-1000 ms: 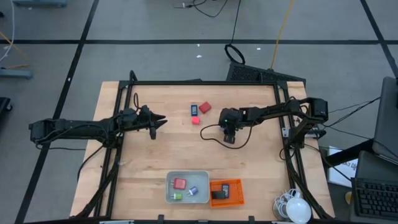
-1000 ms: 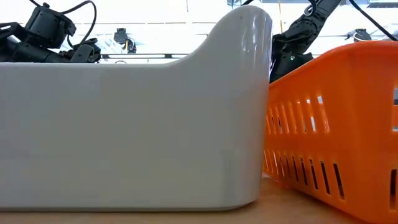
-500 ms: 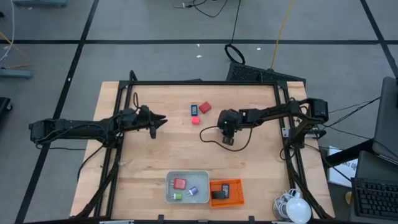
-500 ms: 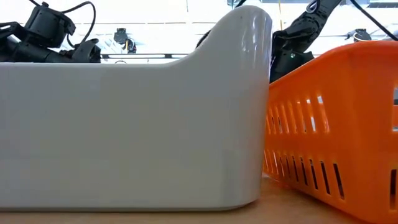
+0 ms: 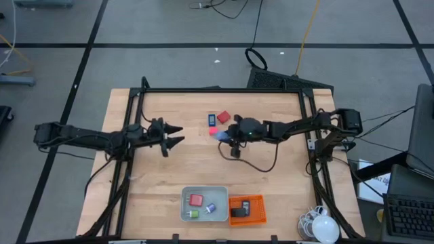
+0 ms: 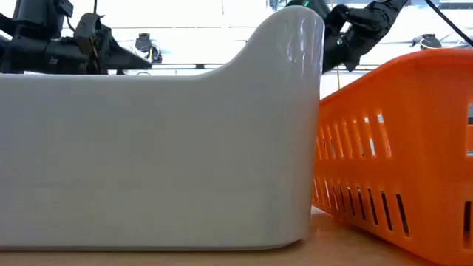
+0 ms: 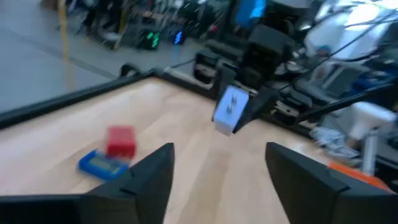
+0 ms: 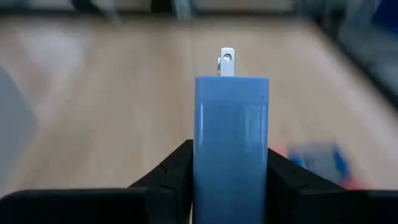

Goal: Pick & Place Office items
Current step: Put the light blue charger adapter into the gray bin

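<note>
My right gripper is above the table's middle, shut on a blue piece with a metal prong. The left wrist view shows that piece in the air. A red block and a blue flat piece lie flat on the wood just beyond it; they also show in the left wrist view, the red block and the blue flat piece. My left gripper is open with nothing between its fingers. It points level toward my right gripper from the table's left. My right gripper pinches the blue piece by its two long sides between its two fingers. The fingers come slanting down from the table's right and lie along the piece. The prong end sticks out past the fingertips. The piece is lifted clear of the table.
A grey tray with red, green and blue-white pieces stands at the near edge. An orange mesh basket with a black piece stands beside it. A black cable hangs in a loop from my right arm. In the low view the tray wall and basket block the table.
My right gripper has gone toward the table's left and a little toward its far edge, and has tipped from pointing down to a slant. The blue piece has gone with it. My left gripper has opened.
</note>
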`<act>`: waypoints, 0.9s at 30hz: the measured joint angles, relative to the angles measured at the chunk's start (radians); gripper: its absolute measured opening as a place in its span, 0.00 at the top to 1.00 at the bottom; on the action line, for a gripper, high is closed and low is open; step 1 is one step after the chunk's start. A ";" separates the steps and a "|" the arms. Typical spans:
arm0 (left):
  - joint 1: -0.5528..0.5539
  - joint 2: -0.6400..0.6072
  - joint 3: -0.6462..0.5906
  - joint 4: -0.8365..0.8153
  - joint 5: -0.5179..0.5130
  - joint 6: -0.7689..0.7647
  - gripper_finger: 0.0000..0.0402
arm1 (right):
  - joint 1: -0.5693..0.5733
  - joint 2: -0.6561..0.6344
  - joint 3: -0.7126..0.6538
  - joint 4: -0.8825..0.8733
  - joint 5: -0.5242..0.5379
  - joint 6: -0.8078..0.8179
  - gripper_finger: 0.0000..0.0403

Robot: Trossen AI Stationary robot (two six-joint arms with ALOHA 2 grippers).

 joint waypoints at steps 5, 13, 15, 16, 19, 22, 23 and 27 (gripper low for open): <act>-0.073 0.048 0.000 0.122 -0.017 0.071 0.29 | 0.029 0.022 -0.046 0.348 -0.031 0.025 0.72; -0.137 0.228 0.034 0.353 -0.038 0.112 0.29 | 0.090 0.022 -0.079 0.519 -0.031 0.027 0.72; -0.145 0.281 0.075 0.350 -0.045 0.133 0.29 | 0.105 0.021 -0.079 0.543 -0.031 0.026 0.72; -0.150 0.310 0.102 0.348 -0.045 0.148 0.29 | 0.113 0.021 -0.078 0.549 -0.030 0.024 0.72; -0.161 0.407 0.199 0.334 -0.043 0.204 0.29 | 0.133 0.021 -0.078 0.551 -0.026 0.014 0.71; -0.174 0.493 0.291 0.329 -0.014 0.264 0.29 | 0.146 0.021 -0.078 0.569 -0.024 -0.018 0.72; -0.177 0.518 0.319 0.330 0.000 0.286 0.29 | 0.147 0.018 -0.078 0.569 -0.026 -0.027 0.72; -0.189 0.596 0.417 0.329 0.046 0.343 0.29 | 0.144 0.013 -0.078 0.583 -0.024 -0.023 0.72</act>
